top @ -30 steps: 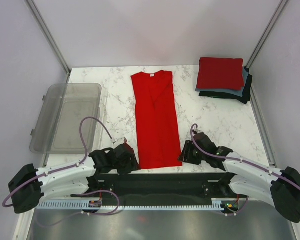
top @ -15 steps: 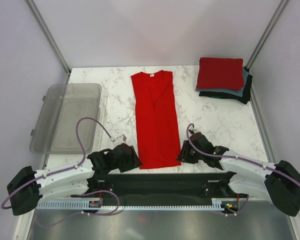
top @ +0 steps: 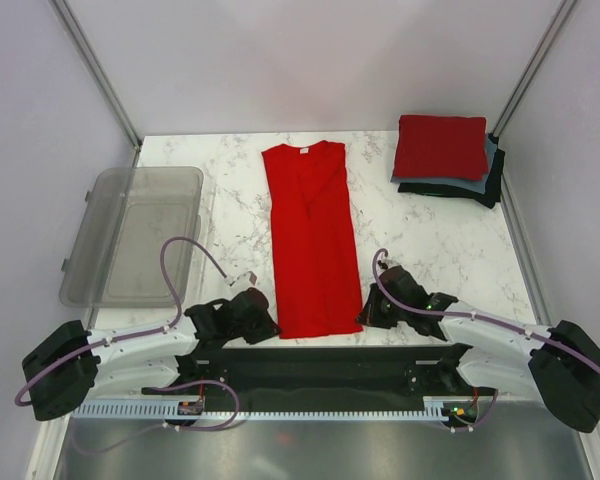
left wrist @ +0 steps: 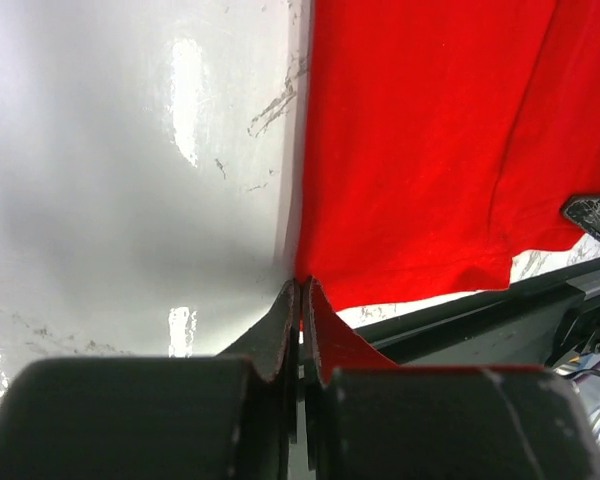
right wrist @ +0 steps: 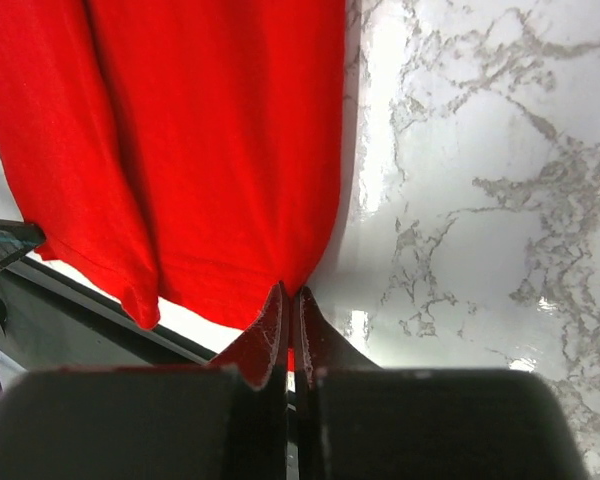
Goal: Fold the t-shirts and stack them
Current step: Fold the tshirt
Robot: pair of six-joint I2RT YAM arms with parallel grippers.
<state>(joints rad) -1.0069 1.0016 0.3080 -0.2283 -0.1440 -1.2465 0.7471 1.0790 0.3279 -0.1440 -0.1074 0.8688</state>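
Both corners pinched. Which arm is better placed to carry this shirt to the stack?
Probably right. Its jaws pinch a near corner of the red shirt, and the stack lies far right; the left sits by the bin.

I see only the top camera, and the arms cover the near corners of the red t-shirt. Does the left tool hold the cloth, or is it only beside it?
Observer: It holds it. In the left wrist view, the left tool is shut on the red t-shirt at its side edge, close to the hem.
Operator: And the other side?
Observer: The right tool is also shut, with red cloth pinched between its tips at the opposite edge.
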